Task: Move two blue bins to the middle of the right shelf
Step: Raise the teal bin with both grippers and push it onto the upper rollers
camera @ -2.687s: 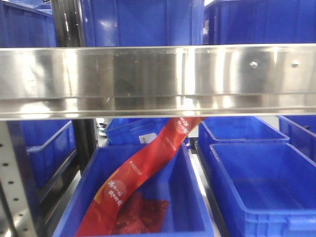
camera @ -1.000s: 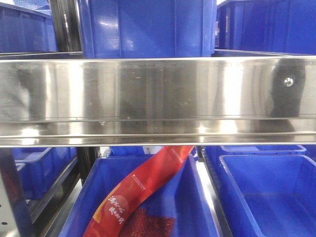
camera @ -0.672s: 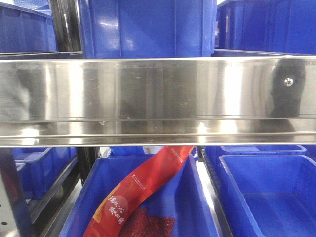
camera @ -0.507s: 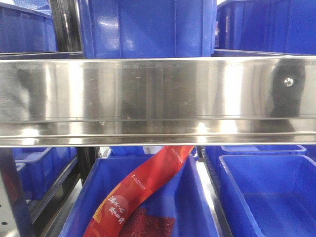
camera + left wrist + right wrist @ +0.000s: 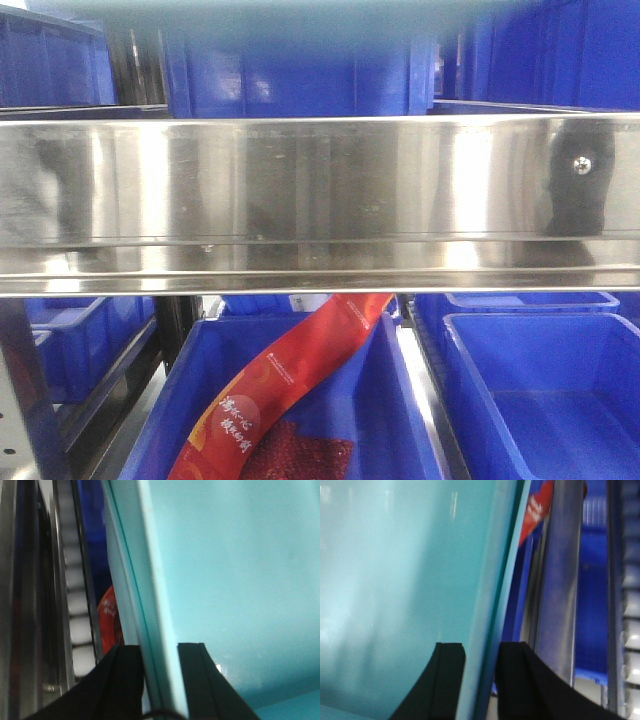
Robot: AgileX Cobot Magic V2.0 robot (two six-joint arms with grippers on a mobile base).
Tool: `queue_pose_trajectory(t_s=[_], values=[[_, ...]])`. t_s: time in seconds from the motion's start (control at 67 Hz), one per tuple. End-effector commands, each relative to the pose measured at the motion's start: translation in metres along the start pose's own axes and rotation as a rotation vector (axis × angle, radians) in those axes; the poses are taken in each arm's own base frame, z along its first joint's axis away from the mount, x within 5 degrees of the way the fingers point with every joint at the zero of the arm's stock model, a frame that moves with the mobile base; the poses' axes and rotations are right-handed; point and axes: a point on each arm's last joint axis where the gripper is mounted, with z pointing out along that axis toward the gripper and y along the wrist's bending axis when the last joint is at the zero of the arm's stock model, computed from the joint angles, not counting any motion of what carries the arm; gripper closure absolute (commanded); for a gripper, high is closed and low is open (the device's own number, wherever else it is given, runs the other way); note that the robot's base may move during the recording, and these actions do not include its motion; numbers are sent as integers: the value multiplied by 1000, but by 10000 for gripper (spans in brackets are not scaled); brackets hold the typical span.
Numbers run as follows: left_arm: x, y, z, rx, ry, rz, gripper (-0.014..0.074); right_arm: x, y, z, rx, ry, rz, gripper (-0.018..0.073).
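Pale blue bin (image 5: 300,8) now edges into top of front view; left gripper (image 5: 159,672) and right gripper (image 5: 481,672) pinch its walls, lifting toward steel shelf (image 5: 320,200).

The pale blue bin (image 5: 235,580) fills both wrist views, its smooth plain wall steeply tilted and its rim edge pinched between each hand's dark fingers. Many bins can be made out. The right shelf (image 5: 320,200) shows a broad, shiny steel front rail running level across the front view.

Brushed shiny steel shelf rail (image 5: 320,200) (smooth pale plastic bin wall (image 5: 235,580))
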Motion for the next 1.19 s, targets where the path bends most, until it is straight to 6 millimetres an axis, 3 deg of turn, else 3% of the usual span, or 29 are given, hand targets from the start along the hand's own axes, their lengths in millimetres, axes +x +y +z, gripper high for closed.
queue_pose_trajectory(t_s=[0.0, 0.254, 0.418, 0.478, 0.552, 0.612, 0.687, 0.746, 0.91, 1.06, 1.134, 1.179], values=[[2, -3, 3, 32, -74, 0, 707, -1, -7, 11, 37, -88, -24, 721], [12, 3, 24, 16, -49, -12, 669, 3, -10, 26, 29, -120, -26, 721], [12, 4, 27, 15, -41, -13, 456, 3, -9, 26, 28, -122, -26, 714], [12, 4, 27, 15, -41, -13, 335, 3, -9, 26, 28, -122, -26, 660], [12, 4, 27, 15, -41, -13, 211, 4, -10, 26, 30, -115, -26, 525], [11, 4, 27, 15, -41, -13, 133, 4, -10, 26, 30, -113, -25, 365], [11, 4, 26, 15, -43, -13, 66, 4, -10, 26, 31, -111, -25, 90], [10, 3, 22, 17, -55, -11, 51, 4, -10, 25, 30, -114, -25, -18], [4, -2, -4, 25, -133, 6, 57, 3, -9, 10, 27, -153, -32, 1], [3, -5, -39, 11, -226, 43, 104, 4, -9, -17, 22, -221, -42, 12], [6, -7, -57, 10, -268, 53, 166, 5, -10, -34, 25, -264, -53, 77], [9, -9, -71, 13, -296, 59, 260, 7, -11, -48, 37, -301, -68, 174]])
